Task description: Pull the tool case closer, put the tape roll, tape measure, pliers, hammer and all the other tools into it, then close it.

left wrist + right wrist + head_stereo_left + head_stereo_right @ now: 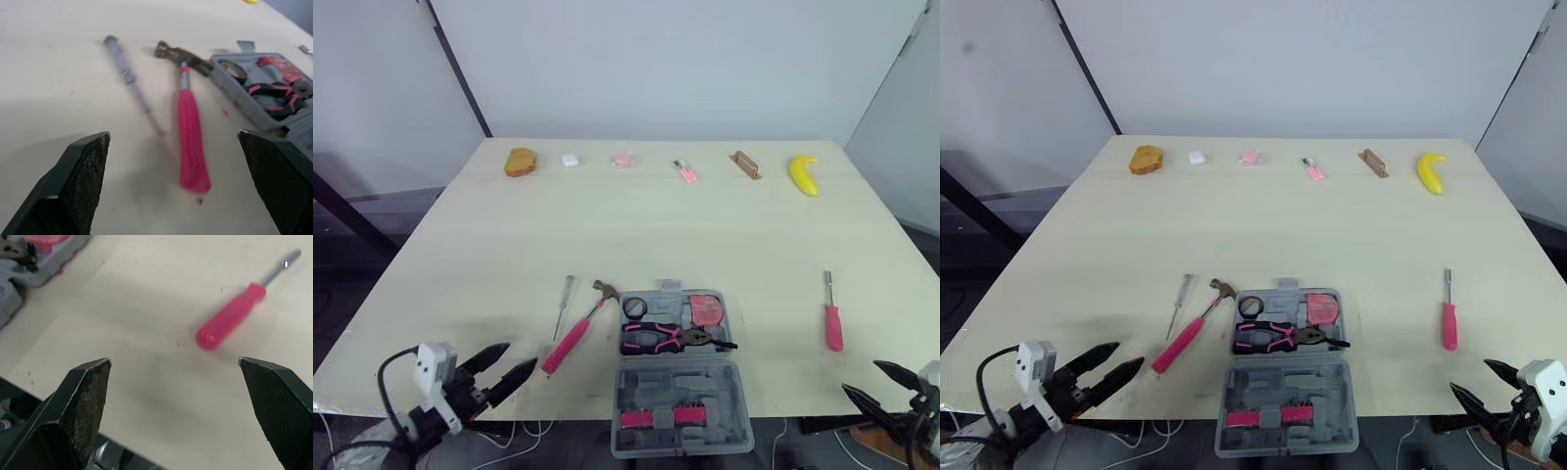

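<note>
From the head, the tool case [680, 377] lies open at the middle of the tabletop's [656, 225] near edge, its hinge running along that edge and its near half hanging over it. The far half holds the tape roll [635, 307], tape measure [707, 309] and pliers [671, 338], the pliers lying across with their tips toward the right edge. The hammer [576, 333] lies just left of the case, head by the case's far left corner and pink handle slanting toward the near left corner. A slim screwdriver [564, 305] lies just left of it, nearly square to the near edge. A pink screwdriver [833, 318] lies well apart toward the right edge, handle toward the near edge and shaft toward the far edge. Along the far edge sit a bread piece [520, 162], white block [570, 160], pink block [623, 158], small pink item [684, 171], brown block [745, 164] and banana [804, 174]. The left jaws hang released just left of the hammer's handle end, the right jaws released off the near right corner. At the left wrist, spread fingers [83, 176] frame the hammer and slim screwdriver, nothing between them. At the right wrist, spread fingers [88, 396] frame the pink screwdriver, bare tabletop before it.
</note>
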You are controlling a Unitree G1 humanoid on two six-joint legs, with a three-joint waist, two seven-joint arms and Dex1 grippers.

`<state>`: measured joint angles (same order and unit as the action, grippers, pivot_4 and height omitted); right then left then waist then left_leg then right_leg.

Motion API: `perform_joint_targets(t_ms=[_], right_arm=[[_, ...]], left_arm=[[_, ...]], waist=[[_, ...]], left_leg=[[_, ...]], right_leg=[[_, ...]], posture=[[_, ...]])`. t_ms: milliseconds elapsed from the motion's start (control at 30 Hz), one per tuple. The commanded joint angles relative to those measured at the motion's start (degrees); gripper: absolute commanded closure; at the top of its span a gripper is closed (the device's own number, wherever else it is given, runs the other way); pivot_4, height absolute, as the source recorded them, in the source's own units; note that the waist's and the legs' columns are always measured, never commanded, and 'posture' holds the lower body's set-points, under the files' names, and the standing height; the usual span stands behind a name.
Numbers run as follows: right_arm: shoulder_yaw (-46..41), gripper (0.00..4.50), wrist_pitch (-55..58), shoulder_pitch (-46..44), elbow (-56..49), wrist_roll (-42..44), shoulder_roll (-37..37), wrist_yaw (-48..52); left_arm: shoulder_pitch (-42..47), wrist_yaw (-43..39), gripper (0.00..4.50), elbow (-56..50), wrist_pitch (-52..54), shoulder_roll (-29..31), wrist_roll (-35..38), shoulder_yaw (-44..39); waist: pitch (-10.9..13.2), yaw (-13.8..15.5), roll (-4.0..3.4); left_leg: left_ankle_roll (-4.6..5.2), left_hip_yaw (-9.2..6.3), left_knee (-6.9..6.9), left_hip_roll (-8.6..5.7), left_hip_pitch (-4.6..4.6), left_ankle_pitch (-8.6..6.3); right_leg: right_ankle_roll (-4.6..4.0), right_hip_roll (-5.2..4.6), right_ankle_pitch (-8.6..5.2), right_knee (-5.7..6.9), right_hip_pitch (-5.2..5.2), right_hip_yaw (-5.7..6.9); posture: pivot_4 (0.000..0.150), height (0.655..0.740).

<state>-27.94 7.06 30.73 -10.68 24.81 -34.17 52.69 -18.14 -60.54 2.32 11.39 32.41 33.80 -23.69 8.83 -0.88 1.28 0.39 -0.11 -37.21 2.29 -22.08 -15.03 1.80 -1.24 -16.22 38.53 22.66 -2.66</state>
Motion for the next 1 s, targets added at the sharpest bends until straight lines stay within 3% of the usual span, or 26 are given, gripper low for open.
perform_joint_targets(t_ms=[33,133,233,433,700,867,1000], right_arm=[[1.91,0.11,4.7,-2.87,-7.41,2.7,-2.17,-0.95],[11.82,0.76,12.32,-11.35,-14.29,2.71,-5.96,-0.27],[19.51,1.75,14.97,-16.68,-15.38,-1.47,-9.25,0.92],[31.4,4.5,18.09,-25.47,-13.91,-7.89,-12.62,1.2],[39.31,4.5,19.03,-31.0,-10.24,-14.9,-14.8,1.69],[44.63,4.5,17.47,-33.56,-6.67,-20.78,-15.45,2.29],[50.79,4.5,16.02,-37.81,-3.56,-24.81,-11.89,2.75]], left_arm=[[0.8,-3.09,0.0,-5.22,0.61,2.26,0.64,2.12],[5.34,-6.35,0.66,-9.1,3.48,5.97,-0.88,8.29],[9.32,-6.79,1.61,-9.84,5.71,7.96,-2.85,12.93],[13.24,-7.22,4.35,-9.87,5.95,10.07,-7.65,19.72],[14.4,-5.96,4.47,-6.46,3.75,10.53,-14.62,25.11],[16.65,-4.07,4.47,-4.65,3.59,7.95,-17.18,28.48],[18.82,-2.76,4.47,-4.6,4.22,4.95,-18.03,31.27]], waist=[[0.0,0.08,0.0],[0.07,-0.02,0.03],[0.26,0.21,-0.16],[0.26,0.19,-0.12],[0.28,0.16,-0.13],[0.29,0.22,-0.1],[0.27,0.04,-0.08]], left_leg=[[0.0,0.0,0.0,0.0,-0.01,0.0],[0.0,-0.01,0.01,-0.01,-0.02,0.0],[0.02,-0.06,-0.15,0.04,0.03,0.04],[0.01,-0.14,-0.16,-0.14,-0.39,0.02],[0.01,-0.24,-0.18,-0.14,-0.76,0.01],[0.02,-0.22,-0.38,-0.14,-0.7,0.02],[0.02,-0.2,-0.58,-0.16,-0.68,0.02]], right_leg=[[-0.03,0.0,0.02,0.0,0.0,0.0],[-0.05,0.0,0.05,-0.02,0.01,0.0],[-0.02,0.15,0.08,0.04,0.01,-0.08],[0.04,0.22,0.29,-0.07,0.22,-0.05],[0.05,0.22,0.3,-0.11,0.5,0.05],[0.06,0.21,0.31,0.03,0.44,0.06],[0.06,0.26,0.31,0.28,0.45,0.04]], posture=[[0.15,0.74],[0.15,0.74],[0.15,0.74],[0.15,0.74],[0.15,0.74],[0.15,0.74],[0.15,0.74]])
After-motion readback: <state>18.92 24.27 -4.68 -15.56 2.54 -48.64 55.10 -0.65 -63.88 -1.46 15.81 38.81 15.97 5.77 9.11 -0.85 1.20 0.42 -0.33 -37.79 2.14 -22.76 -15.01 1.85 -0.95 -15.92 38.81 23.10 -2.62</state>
